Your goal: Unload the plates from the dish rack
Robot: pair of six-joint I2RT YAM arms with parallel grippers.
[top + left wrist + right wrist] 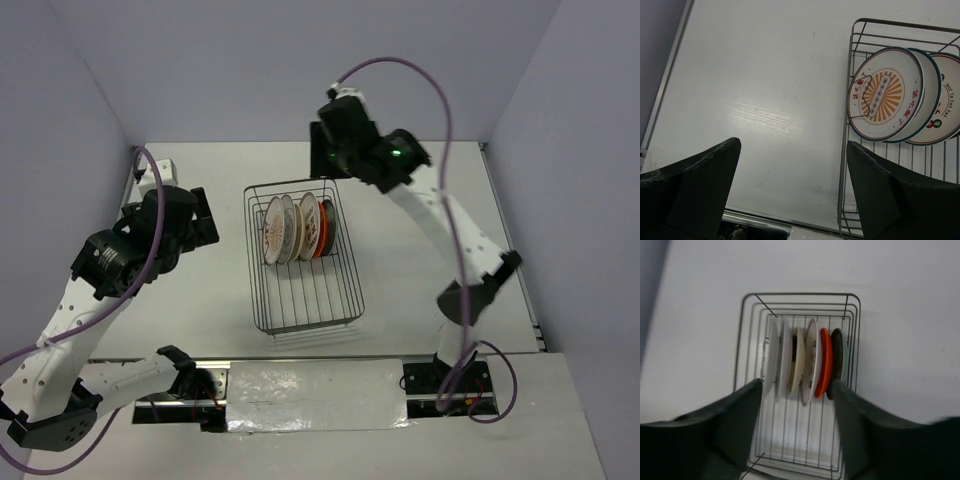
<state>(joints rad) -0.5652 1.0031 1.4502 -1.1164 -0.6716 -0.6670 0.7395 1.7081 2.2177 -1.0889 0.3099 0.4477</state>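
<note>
The dish rack [345,290] is a dark wire basket in the middle of the table. Several plates [295,228] stand on edge at its far end. The left wrist view shows the orange-sunburst plate [885,100] in front and a white plate with red marks [942,107] behind it. The right wrist view shows them edge-on, with the solid orange plate [824,362] and a cream plate [797,360] among them. My left gripper [205,228] is open and empty, left of the rack [844,150]. My right gripper [330,160] is open and empty, above the rack's far end [800,296], its jaws still well above the row of plates.
The rack's near half [310,300] holds no plates. Grey walls close the table on the left, far and right sides. A metal rail [310,392] runs along the near edge between the arm bases.
</note>
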